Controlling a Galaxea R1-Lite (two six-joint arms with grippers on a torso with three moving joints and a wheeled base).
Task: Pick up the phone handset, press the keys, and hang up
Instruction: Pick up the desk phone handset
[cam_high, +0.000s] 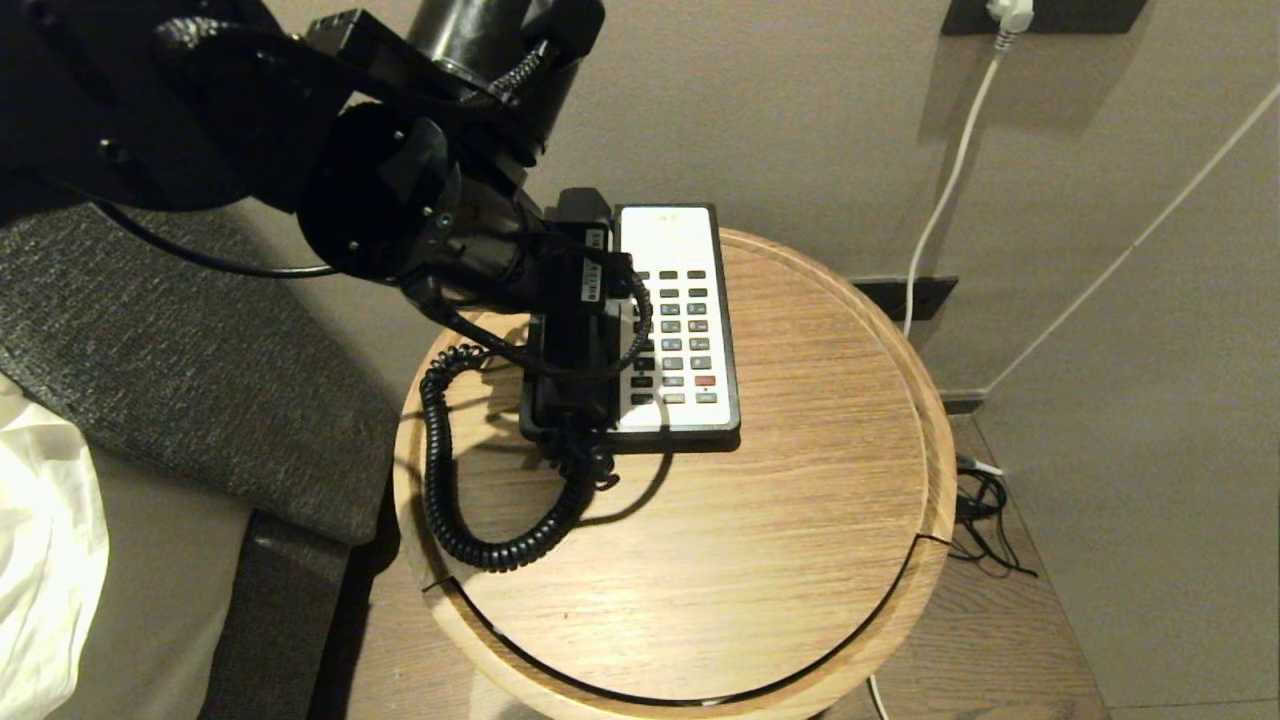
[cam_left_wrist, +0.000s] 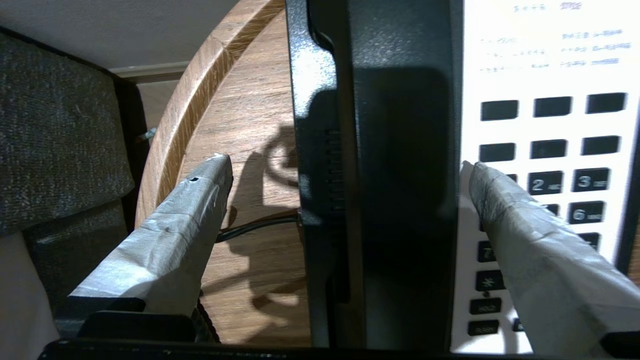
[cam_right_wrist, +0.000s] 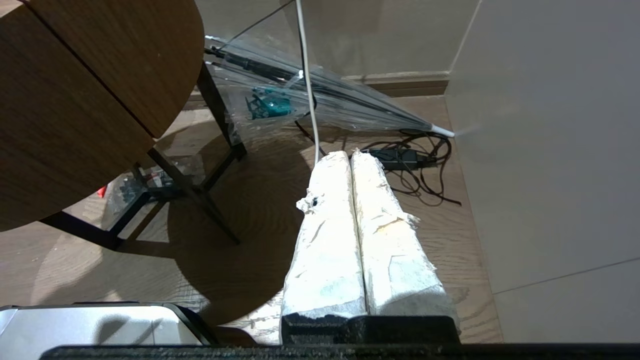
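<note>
The left gripper hangs over the phone handset, its jaws spread wide: one taped finger is out over the round wooden table, the other above the keys of the phone base, neither touching the handset. The handset lies in its cradle along the base's left side (its coiled cord looping onto the table shows best in the head view). The right gripper, seen only from its own wrist, has its fingers pressed together, holding nothing, low over the floor beside the table.
</note>
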